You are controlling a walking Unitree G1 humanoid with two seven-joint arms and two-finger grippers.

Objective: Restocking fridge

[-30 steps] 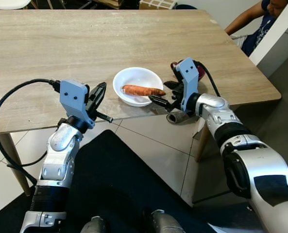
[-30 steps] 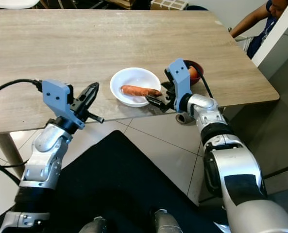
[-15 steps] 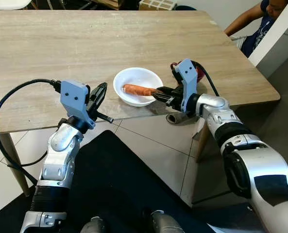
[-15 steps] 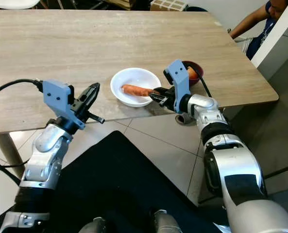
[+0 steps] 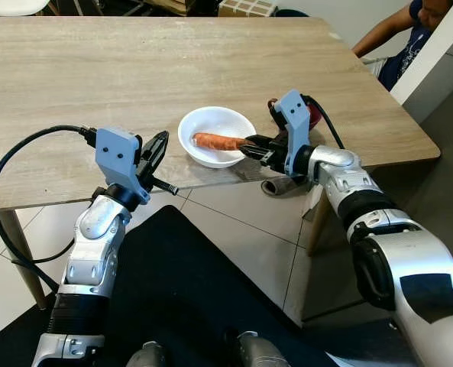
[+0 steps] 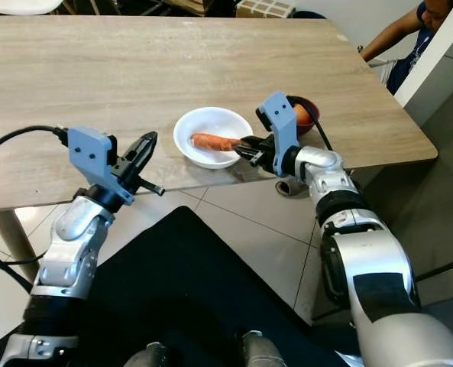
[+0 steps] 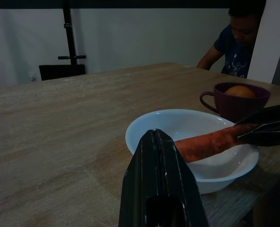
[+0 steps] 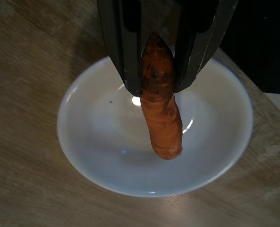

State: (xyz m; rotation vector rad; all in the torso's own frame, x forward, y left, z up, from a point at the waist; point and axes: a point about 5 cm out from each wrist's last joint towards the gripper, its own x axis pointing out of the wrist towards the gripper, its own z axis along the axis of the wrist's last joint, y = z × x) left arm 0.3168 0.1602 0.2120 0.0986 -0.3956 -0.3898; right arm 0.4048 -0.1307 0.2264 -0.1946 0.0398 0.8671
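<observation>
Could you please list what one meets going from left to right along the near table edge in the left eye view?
Left gripper → white bowl → carrot → right gripper → dark red cup.

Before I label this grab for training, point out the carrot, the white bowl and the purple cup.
carrot [image 8: 161, 113], right wrist view, middle of its body below the fingers.
white bowl [image 5: 198, 120], left eye view, bare far rim.
purple cup [image 7: 234, 107], left wrist view, front of its wall.
</observation>
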